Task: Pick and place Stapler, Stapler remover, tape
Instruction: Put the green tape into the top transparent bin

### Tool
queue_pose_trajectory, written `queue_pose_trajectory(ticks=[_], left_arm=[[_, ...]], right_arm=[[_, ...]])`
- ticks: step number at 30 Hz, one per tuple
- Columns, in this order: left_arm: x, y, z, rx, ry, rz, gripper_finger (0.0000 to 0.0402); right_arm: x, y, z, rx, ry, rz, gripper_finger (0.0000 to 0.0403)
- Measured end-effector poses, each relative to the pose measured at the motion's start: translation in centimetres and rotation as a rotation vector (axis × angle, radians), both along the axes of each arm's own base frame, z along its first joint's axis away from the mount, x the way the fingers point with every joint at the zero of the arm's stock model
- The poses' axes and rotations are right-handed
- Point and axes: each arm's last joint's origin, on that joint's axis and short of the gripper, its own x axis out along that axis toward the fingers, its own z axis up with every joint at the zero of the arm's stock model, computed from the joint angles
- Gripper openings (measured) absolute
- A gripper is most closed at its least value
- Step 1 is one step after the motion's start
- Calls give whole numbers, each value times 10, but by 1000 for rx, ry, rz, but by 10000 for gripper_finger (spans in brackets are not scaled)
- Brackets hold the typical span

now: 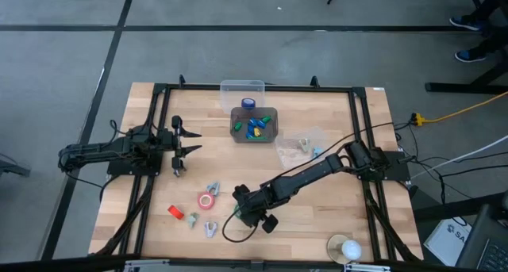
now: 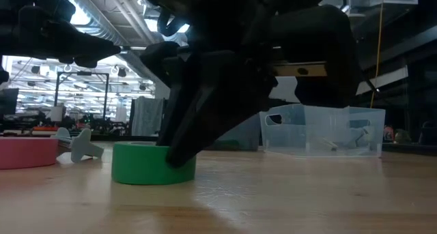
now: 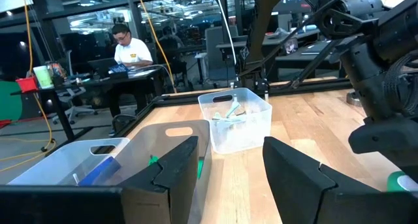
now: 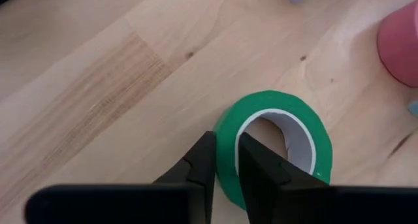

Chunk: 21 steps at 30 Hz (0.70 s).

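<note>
Reaching across the table [image 1: 317, 224] toward its front edge, the right gripper [image 4: 225, 160] has its two fingers nearly closed on the wall of the green tape roll [image 4: 277, 142], one finger outside the ring and one just inside its pale centre, with the roll lying flat on the wood. In the low view the same green roll [image 2: 153, 163] sits on the tabletop with the dark gripper leaning down onto its near side. A pink tape roll [image 1: 206, 200] lies flat just beside it toward the left edge, among several small pale grey staple removers [image 1: 213, 189] and a small red piece [image 1: 176, 212]. Near the table's back edge a grey bin [image 1: 254, 124] holds blue, green and yellow items, with a blue tape roll [image 1: 248, 103] in the clear box [image 1: 242, 90] behind it, and a second clear container [image 1: 300, 145] stands toward the right edge. The left gripper [image 1: 181, 139] hangs over the left side of the table with its fingers spread apart and nothing between them. A white round object [image 1: 345, 248] rests at the front edge near the right corner. In the left wrist view a person [image 3: 128, 51] sits at a desk beyond the table.
</note>
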Motion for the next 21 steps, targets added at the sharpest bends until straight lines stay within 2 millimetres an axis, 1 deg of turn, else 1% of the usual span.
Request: queue_pose_trajectory(ticks=[3, 5, 9, 14, 18, 21], left_arm=[[0, 0, 0, 0, 0, 0, 169], [0, 0, 0, 0, 0, 0, 169], [0, 0, 0, 0, 0, 0, 169], [0, 0, 0, 0, 0, 0, 169], [0, 0, 0, 0, 0, 0, 169], [0, 0, 0, 0, 0, 0, 169]], right_arm=[[0, -1, 0, -1, 4, -1, 38], [0, -2, 0, 5, 7, 0, 38], [2, -9, 0, 80, 38, 38, 38], [6, -25, 1, 171, 74, 52, 40], [6, -38, 10, 181, 84, 28, 37], [7, -47, 26, 185, 40, 17, 38]])
